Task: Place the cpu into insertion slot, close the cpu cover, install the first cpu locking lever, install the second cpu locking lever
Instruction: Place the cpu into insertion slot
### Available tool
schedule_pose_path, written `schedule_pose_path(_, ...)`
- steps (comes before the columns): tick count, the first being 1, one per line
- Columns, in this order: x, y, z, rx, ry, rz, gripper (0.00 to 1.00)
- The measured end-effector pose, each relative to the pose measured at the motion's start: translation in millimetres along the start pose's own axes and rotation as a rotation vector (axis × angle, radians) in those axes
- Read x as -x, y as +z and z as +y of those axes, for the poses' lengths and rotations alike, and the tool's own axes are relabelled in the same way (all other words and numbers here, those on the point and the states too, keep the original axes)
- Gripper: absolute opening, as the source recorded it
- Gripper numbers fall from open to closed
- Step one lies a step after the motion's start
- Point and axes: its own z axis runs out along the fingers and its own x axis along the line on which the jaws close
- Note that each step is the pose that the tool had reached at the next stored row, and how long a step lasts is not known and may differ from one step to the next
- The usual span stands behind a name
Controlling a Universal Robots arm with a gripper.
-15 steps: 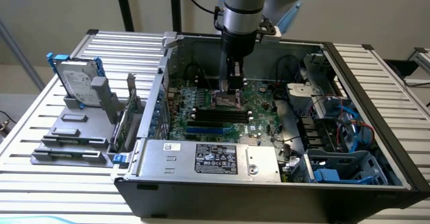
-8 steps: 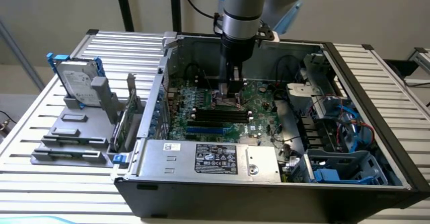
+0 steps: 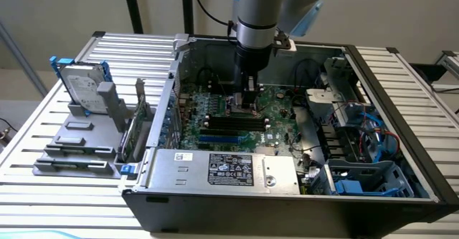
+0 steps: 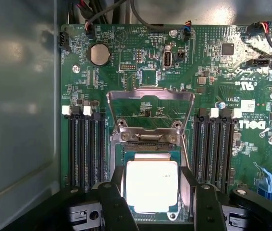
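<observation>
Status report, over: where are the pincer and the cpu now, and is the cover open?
Pincer low at slot, grip unclear. Cpu at slot, silvery face up. Cover open. Only pincer in cover's path.

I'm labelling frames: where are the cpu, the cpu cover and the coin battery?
cpu [image 4: 152, 185], wrist view, centre of its silvery face.
cpu cover [image 4: 150, 92], wrist view, frame bar opposite the hinge.
coin battery [image 4: 100, 54], wrist view, its middle.

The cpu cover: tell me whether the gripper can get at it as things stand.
Probably yes. The cpu cover stands swung open beside the cpu, nothing lying across it, and the open gripper hangs over the cpu close by.
</observation>
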Motion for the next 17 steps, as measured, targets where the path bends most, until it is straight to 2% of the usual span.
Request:
schedule_pose_path(6, 0.1, 7.2, -0.1, 0.0, 0.0, -0.0055, 0.55)
schedule_pose_path(17, -1.9, 13.9, -1.6, -0.0014, 0.008, -0.0129, 0.55)
